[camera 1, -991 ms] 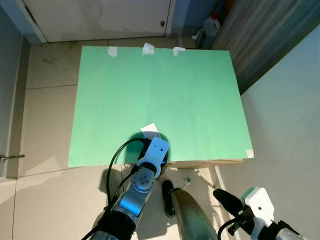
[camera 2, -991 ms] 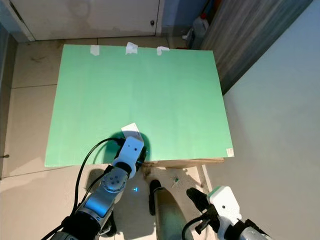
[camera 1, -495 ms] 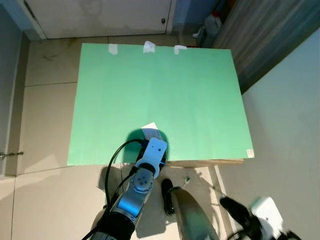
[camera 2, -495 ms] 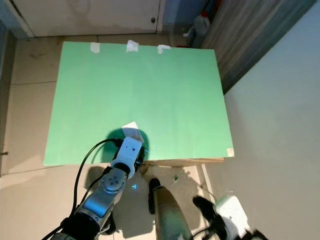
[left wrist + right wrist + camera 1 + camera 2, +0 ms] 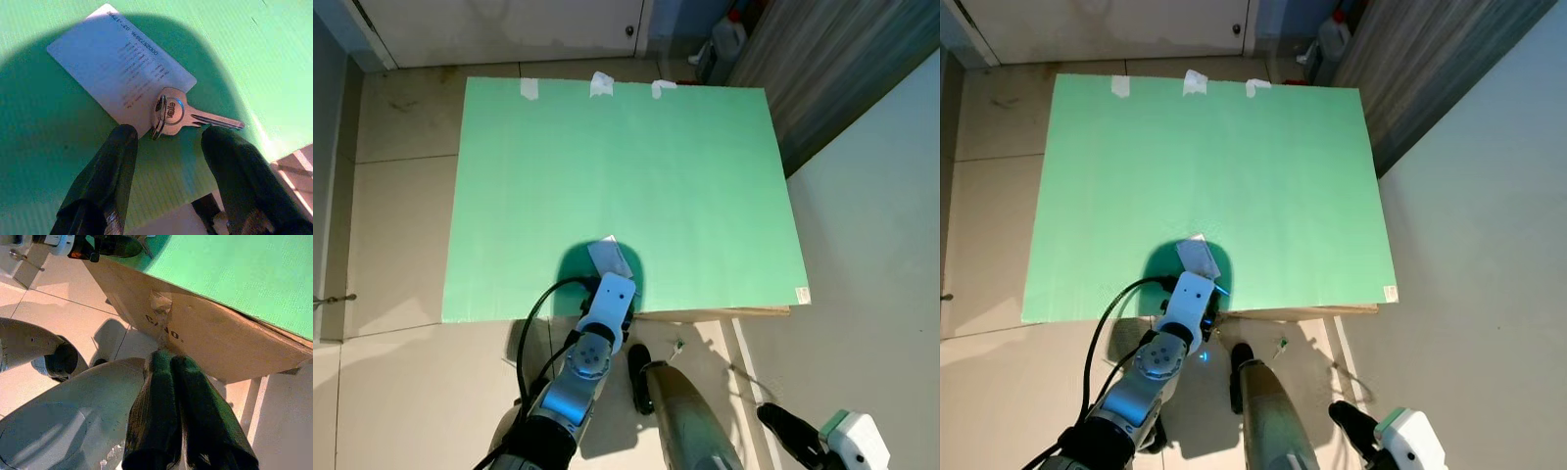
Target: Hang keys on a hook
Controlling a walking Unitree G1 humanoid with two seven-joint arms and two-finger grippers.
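**Key sitting at the near edge of the green board, left gripper over it**

Left eye view: the left gripper (image 5: 612, 294) is hanging over the near edge of the green board (image 5: 626, 157), which is lying on a cardboard box on the tiled floor. A white tag (image 5: 609, 258) is peeking out just past the wrist, inside the dark shadow. Three bits of white tape (image 5: 600, 84) are sitting along the far edge, and a plastic jug (image 5: 728, 39) is standing beyond the far right corner. The right gripper (image 5: 788, 431) is hanging low at the robot's right, beside the box.

Left wrist view: the two fingers (image 5: 105, 178) are standing wide apart — nothing between them. The silver key (image 5: 183, 115) is lying flat on the board, its head touching the tag's corner (printed text too small to read), just ahead of the fingertips.

Right wrist view: the right gripper's fingers (image 5: 156, 406) are pressing together, empty, pointing toward the cardboard box (image 5: 220, 342) edge under the board.
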